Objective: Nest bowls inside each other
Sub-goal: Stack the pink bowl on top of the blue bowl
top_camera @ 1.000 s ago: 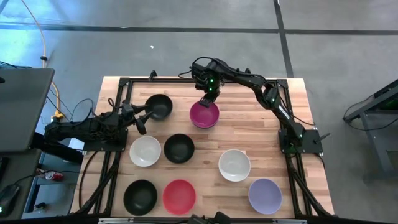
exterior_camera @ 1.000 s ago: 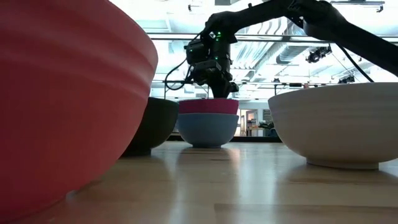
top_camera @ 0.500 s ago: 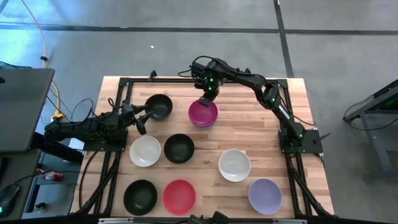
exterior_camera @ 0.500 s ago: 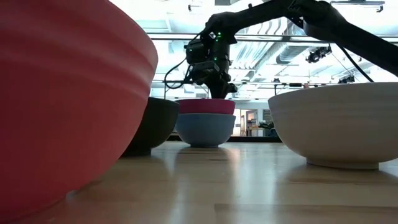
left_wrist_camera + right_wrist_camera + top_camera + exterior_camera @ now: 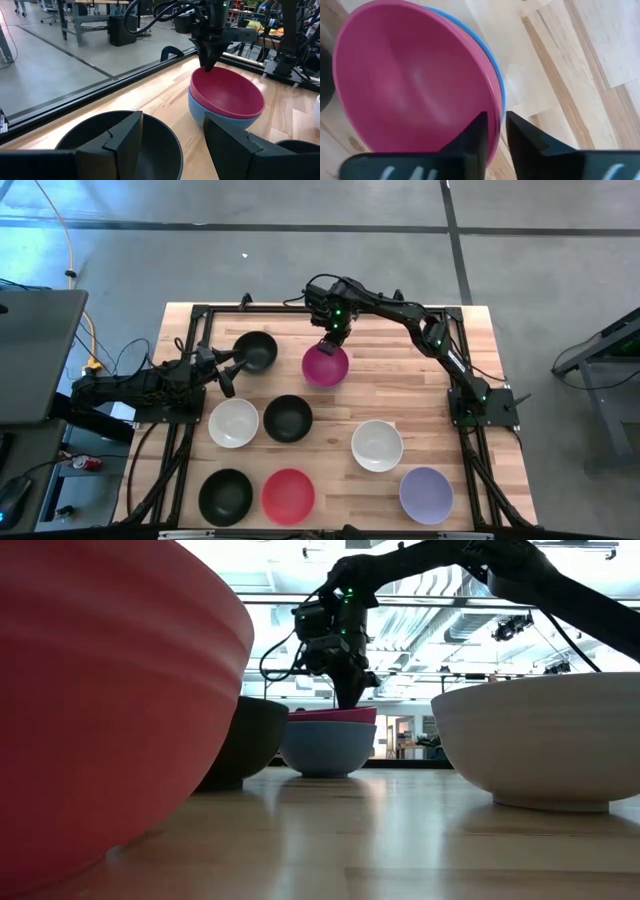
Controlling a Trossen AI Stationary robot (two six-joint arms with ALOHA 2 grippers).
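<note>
The magenta bowl (image 5: 325, 366) sat inside the blue bowl (image 5: 220, 120) at the surface's (image 5: 400, 395) far side; the right gripper (image 5: 332, 338) seemed just released at its rim; seven bowls remained loose

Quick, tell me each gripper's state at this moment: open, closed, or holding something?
Left gripper: open, empty, beside a black bowl.
Right gripper: fingers either side of the magenta bowl's rim; grip cannot be told.
</note>
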